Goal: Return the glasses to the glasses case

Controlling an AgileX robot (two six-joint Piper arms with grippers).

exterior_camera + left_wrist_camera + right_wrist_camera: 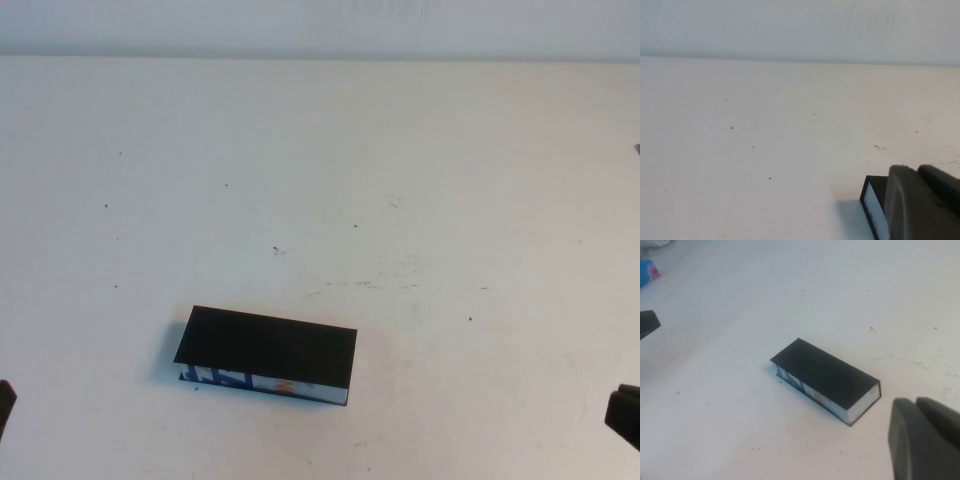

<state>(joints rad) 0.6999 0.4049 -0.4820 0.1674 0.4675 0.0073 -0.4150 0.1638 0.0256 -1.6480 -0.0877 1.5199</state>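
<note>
The glasses case [268,345] lies on the white table, front centre-left, with its flat black lid closed and its white side with blue and orange marks facing me. It also shows in the right wrist view [825,372], and one white end shows in the left wrist view [874,207]. The glasses are not in view. My left gripper [3,405] is at the front left edge, left of the case; its fingers [905,200] are together and empty. My right gripper [625,415] is at the front right edge, well right of the case, with fingers [910,440] together and empty.
The white table [400,180] has small dark specks and scuffs and ends at a pale wall at the back. A blue object [647,271] sits at the edge of the right wrist view, beyond the left gripper [647,322].
</note>
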